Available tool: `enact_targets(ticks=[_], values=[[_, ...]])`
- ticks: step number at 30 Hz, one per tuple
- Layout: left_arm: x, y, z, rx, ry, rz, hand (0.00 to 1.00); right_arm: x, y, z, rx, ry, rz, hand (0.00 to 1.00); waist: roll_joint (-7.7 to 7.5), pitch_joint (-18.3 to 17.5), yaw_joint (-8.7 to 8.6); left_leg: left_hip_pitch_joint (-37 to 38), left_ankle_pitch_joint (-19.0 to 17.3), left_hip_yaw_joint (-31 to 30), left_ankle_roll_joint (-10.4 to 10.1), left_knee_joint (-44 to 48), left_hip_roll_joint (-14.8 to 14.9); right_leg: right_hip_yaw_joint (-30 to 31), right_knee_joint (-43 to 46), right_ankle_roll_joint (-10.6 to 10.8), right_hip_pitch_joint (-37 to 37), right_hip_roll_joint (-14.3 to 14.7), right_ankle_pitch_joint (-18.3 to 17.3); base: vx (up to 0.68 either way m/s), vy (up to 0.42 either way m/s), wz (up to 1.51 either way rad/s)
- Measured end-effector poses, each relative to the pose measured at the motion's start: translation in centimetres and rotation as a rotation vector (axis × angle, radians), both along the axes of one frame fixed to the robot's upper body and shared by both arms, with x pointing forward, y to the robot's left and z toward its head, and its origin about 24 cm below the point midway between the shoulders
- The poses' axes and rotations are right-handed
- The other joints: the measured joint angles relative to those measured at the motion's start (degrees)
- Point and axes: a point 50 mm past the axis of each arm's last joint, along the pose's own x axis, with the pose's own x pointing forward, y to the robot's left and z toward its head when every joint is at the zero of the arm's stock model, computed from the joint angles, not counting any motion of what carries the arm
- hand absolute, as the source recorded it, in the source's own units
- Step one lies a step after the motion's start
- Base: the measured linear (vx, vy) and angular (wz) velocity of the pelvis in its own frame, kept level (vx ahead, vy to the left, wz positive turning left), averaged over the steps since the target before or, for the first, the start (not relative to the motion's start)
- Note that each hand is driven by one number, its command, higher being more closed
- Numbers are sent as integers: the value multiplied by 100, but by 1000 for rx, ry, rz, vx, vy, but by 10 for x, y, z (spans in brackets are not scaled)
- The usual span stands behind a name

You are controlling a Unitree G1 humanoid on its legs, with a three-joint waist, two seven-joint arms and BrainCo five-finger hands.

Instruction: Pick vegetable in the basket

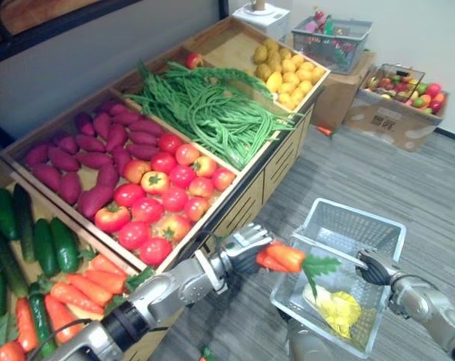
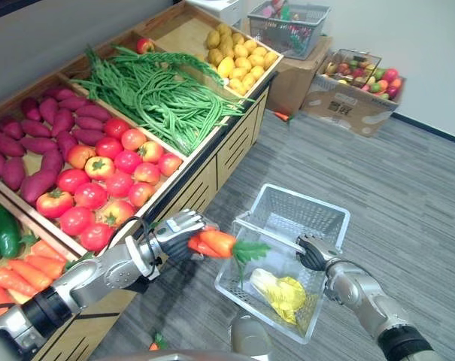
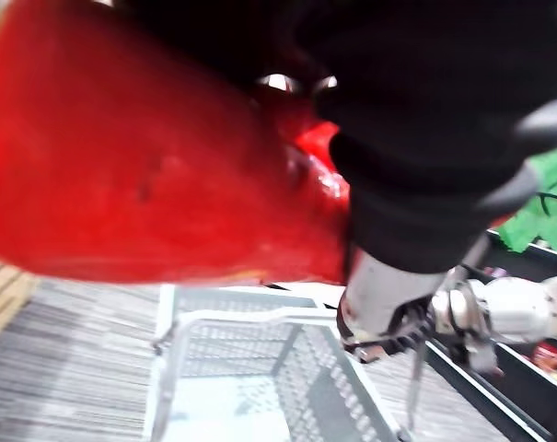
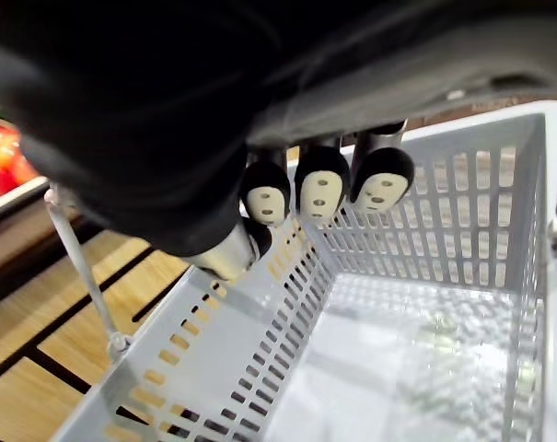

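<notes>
Left eye view: left hand (image 1: 242, 252) clasps carrot (image 1: 286, 256) above basket (image 1: 362, 213) left rim, drop pending; right hand (image 1: 377, 267) curls round handle (image 4: 78, 265).

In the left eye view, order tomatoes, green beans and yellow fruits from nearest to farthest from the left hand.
1. The tomatoes, bin beside the left hand holding the carrot.
2. The green beans, next bin along.
3. The yellow fruits, far end bin.

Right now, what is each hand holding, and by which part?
Left hand: carrot, by its orange root, leaves free. Right hand: basket, by its wire handle.
</notes>
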Motion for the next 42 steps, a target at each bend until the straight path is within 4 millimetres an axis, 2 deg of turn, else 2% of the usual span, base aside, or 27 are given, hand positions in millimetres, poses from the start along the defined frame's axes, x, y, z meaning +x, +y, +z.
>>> enact_targets(ticks=[6, 13, 17, 20, 32, 37, 42], values=[[-10, -25, -3, 17, 31, -124, 100, 0, 21, 6, 13, -13, 130, 100, 0, -126, -5, -2, -194, 332, -84, 398, 246, 112, 102, -2, -96, 187, -1, 11, -23, -22], [-26, -43, -13, 34, 113, -228, 100, 2, 20, 16, -8, -31, 155, 100, 19, -152, -12, -12, -453, 534, -139, 887, 468, 234, 132, -25, -96, 278, 16, -21, 0, -11], [-36, -47, -20, 58, 145, -278, 100, 2, 17, 19, -15, -23, 159, 100, 23, -301, -10, -5, -473, 734, -173, 947, 503, 361, 184, -25, -193, 362, 17, 15, 16, -20], [-37, -51, -27, 86, 170, -292, 100, 4, 19, 28, -3, -39, 175, 100, 35, -308, -93, 17, -478, 784, -182, 951, 519, 403, 201, -33, -203, 402, 24, 6, 8, -11], [-23, -67, -58, 134, 270, -208, 100, 14, 53, 73, 133, -156, 315, 100, 96, -371, -173, 192, -525, 1217, -263, 1056, 619, 737, 305, -54, -296, 672, 53, 8, 10, -17], [-6, -67, -67, 168, 272, -109, 100, 25, 66, 99, 180, -228, 373, 100, 94, -372, -165, 277, -553, 1451, -311, 1134, 650, 942, 313, -49, -337, 793, 111, 15, 22, -22], [7, -65, -70, 185, 256, -36, 100, 26, 71, 99, 212, -211, 388, 100, 95, -371, -169, 277, -563, 1542, -323, 1184, 691, 992, 322, -50, -388, 851, 116, 11, 10, -9]])
